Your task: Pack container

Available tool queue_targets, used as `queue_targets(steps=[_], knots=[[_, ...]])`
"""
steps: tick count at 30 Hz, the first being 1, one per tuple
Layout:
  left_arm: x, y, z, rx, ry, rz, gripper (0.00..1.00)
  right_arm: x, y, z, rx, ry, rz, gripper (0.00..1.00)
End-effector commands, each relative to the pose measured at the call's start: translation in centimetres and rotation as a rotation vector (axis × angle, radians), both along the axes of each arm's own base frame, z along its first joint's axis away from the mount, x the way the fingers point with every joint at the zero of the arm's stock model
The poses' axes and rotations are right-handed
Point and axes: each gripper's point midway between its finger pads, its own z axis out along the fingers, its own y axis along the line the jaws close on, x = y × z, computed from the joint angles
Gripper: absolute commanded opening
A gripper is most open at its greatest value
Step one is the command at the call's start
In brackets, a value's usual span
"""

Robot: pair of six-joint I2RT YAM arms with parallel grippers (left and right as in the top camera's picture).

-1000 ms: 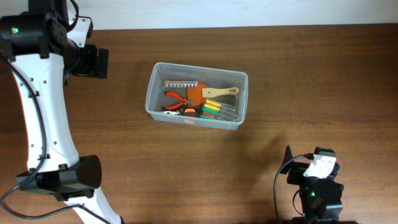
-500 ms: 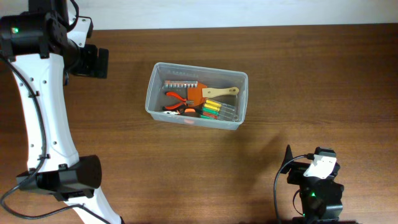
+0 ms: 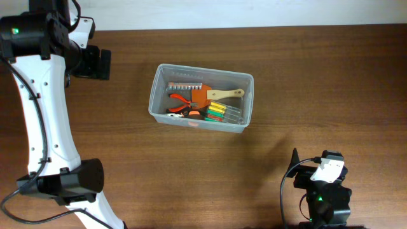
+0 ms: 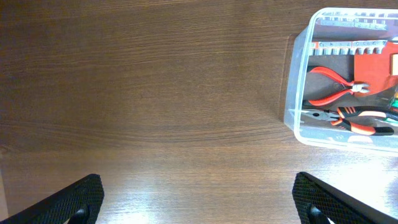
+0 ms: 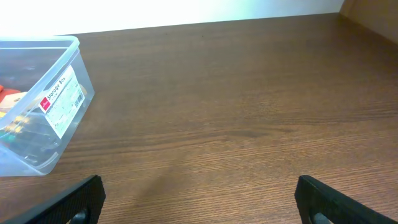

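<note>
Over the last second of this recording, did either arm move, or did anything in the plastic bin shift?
Nothing visibly changed. The left gripper and the right gripper are open and empty, as before, both away from the container. The red pliers and the wooden-handled brush lie inside it in the same places.

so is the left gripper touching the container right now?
Apart. The left wrist view shows bare table between the open left gripper and the container, whose wall sits up and to the right of the fingers.
</note>
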Motion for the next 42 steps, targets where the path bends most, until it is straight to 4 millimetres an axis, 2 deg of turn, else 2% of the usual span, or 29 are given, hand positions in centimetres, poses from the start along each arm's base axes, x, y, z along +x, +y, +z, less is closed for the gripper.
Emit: queue_targets(steps=[1,7,10,14,16,19,22,24,26,32,34,35,42], knots=[[-0.5,-0.9,1.0,-0.009,-0.025,-0.012,0.99,0.0,-0.4,-0.1,0.007,-0.007,-0.022,0.98],[-3.2,-2.9,3.1,-0.007,-0.067,-0.061,0.99,0.0,-0.4,-0.1,0.007,-0.007,-0.022,0.99],[-3.2,-3.7,4.9,-0.003,-0.189,-0.085,0.99,0.0,-0.4,-0.1,0.007,-0.007,-0.022,0.98],[-1.9,-4.9,9.5,0.0,-0.492,-0.113,0.99,0.0,-0.4,-0.1,0.007,-0.007,-0.022,0.99],[-2.1,-5.5,12.1,-0.002,-0.648,-0.128,0.99,0.0,-0.4,-0.1,0.007,-0.007,-0.022,0.98],[-3.8,-5.7,14.7,-0.002,-0.836,-0.133,0.99,0.0,-0.4,-0.1,0.007,-0.007,-0.022,0.98],[-6.7,-5.5,15.1,-0.001,-0.958,-0.131,0.99,0.0,-0.4,-0.1,0.007,-0.007,-0.022,0.99],[-8.4,-5.4,14.0,0.0,-0.987,-0.131,0.99,0.0,-0.4,-0.1,0.007,-0.007,-0.022,0.98],[-10.1,-5.3,11.7,-0.001,-0.981,-0.132,0.99,0.0,-0.4,-0.1,0.007,-0.007,-0.022,0.99],[-14.1,-5.2,1.5,-0.005,-0.877,-0.136,0.99,0.0,-0.4,-0.1,0.007,-0.007,-0.022,0.99],[-14.7,-5.4,-1.9,-0.016,-0.895,-0.148,0.99,0.0,-0.4,-0.1,0.007,-0.007,-0.022,0.99],[-14.9,-5.5,-2.9,-0.02,-0.918,-0.153,0.99,0.0,-0.4,-0.1,0.007,-0.007,-0.022,0.99],[-15.2,-6.1,-8.2,-0.037,-1.114,-0.18,0.99,0.0,-0.4,-0.1,0.007,-0.007,-0.022,0.98]])
